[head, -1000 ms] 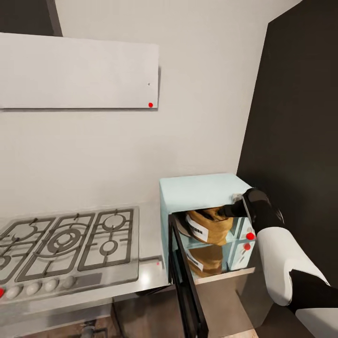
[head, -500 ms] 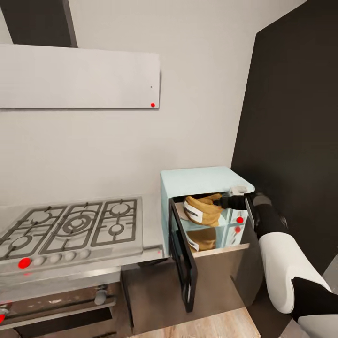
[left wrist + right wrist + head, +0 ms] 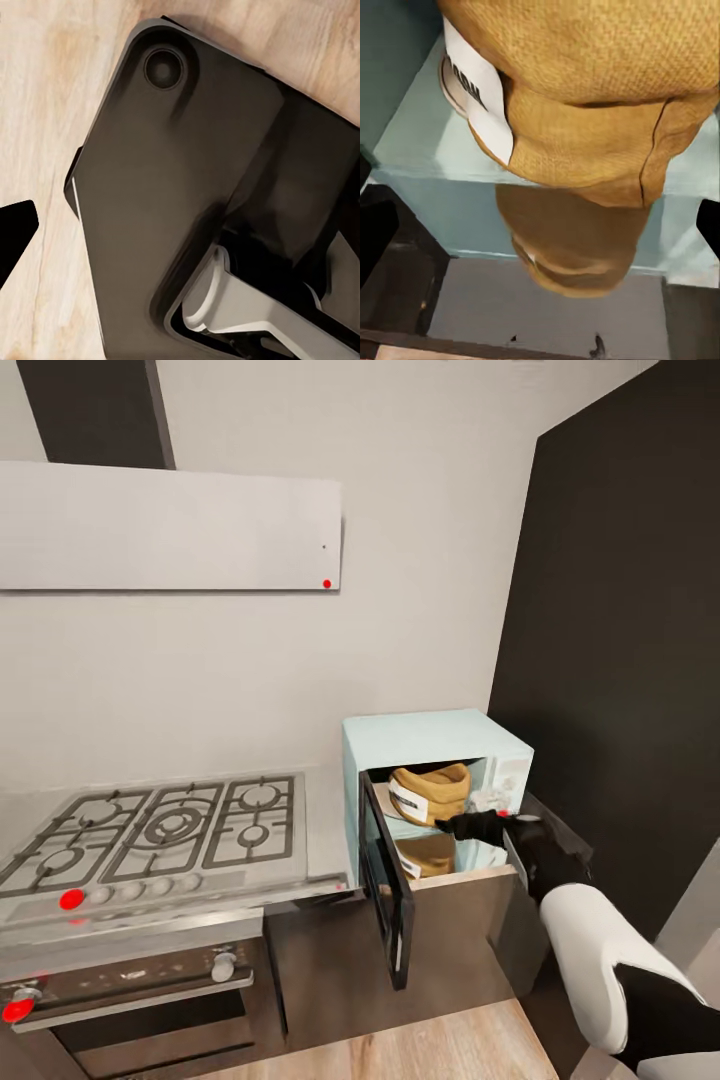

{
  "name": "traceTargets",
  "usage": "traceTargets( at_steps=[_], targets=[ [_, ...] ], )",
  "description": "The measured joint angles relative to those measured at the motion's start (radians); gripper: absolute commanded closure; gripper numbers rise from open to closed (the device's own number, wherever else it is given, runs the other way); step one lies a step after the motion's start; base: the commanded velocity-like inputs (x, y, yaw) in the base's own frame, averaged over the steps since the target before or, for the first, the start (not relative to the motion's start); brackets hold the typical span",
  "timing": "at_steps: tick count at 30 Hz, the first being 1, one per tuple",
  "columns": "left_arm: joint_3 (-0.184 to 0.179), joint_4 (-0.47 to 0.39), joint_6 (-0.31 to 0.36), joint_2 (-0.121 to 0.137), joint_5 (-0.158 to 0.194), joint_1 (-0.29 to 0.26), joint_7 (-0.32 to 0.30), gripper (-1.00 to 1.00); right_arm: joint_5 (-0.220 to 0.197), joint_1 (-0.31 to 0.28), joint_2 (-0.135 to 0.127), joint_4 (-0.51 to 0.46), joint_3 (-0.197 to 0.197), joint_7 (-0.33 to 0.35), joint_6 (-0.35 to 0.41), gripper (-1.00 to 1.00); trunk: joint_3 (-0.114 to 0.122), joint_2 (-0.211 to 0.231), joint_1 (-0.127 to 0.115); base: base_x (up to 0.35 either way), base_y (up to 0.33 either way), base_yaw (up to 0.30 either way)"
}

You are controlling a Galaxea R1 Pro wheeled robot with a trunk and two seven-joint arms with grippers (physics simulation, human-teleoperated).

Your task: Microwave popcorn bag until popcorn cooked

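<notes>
- Risk: door (image 3: 385, 895) hangs wide open, heating can't start; right gripper (image 3: 470, 824) sits at the cavity mouth just in front of bag (image 3: 430, 793), a stray nudge could tip it
- Right gripper fingers spread, holding nothing
- Left gripper: can't tell its state
- Microwave (image 3: 432, 738) holds the bag, upright on its glossy floor; popcorn not visible
- Microwave stands on countertop (image 3: 322, 830) beside hob (image 3: 150, 835)

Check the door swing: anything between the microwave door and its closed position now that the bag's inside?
Yes. The right gripper hangs at the microwave opening, just in front of the popcorn bag, which lies inside the cavity. The door stands swung open toward the stove; the arm must clear first.
</notes>
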Motion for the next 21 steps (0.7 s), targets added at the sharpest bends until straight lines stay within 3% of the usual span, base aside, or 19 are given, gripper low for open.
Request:
traceTargets(
  at_steps=[1,4,8,11,15,18,21],
  targets=[
    [0.000,0.000,0.000,0.000,0.000,0.000,0.000,-1.00,-0.077,0.000,0.001,0.025,-0.003,-0.024,-0.057,-1.00,0.000,0.000,0.000,0.000,0.000,0.000],
    [0.000,0.000,0.000,0.001,0.000,0.000,0.000,-1.00,-0.109,0.000,0.001,0.055,-0.004,-0.045,-0.124,-1.00,0.000,0.000,0.000,0.000,0.000,0.000],
    [0.000,-0.001,-0.001,0.001,0.000,0.000,0.000,-1.00,-0.145,0.000,0.000,0.164,-0.004,-0.052,-0.311,-1.00,0.000,0.000,0.000,0.000,0.000,0.000],
    [0.000,-0.001,-0.001,0.001,-0.001,0.000,0.000,-1.00,-0.190,0.001,-0.002,0.202,-0.004,-0.065,-0.356,-1.00,0.000,0.000,0.000,0.000,0.000,0.000],
    [0.000,-0.001,-0.001,0.001,0.000,0.000,0.000,-1.00,-0.207,0.001,-0.003,0.233,-0.006,-0.071,-0.412,-1.00,0.000,0.000,0.000,0.000,0.000,0.000],
    [-0.001,-0.002,0.002,0.002,0.001,0.000,-0.001,-1.00,-0.208,0.001,-0.005,0.257,-0.044,-0.086,-0.447,-1.00,0.000,0.000,0.000,0.111,0.000,0.000],
    [-0.002,-0.002,0.004,0.002,0.001,0.000,-0.001,-1.00,-0.207,0.001,-0.006,0.260,-0.054,-0.088,-0.452,-1.00,0.000,0.000,0.000,0.281,0.000,0.000]
  ],
)
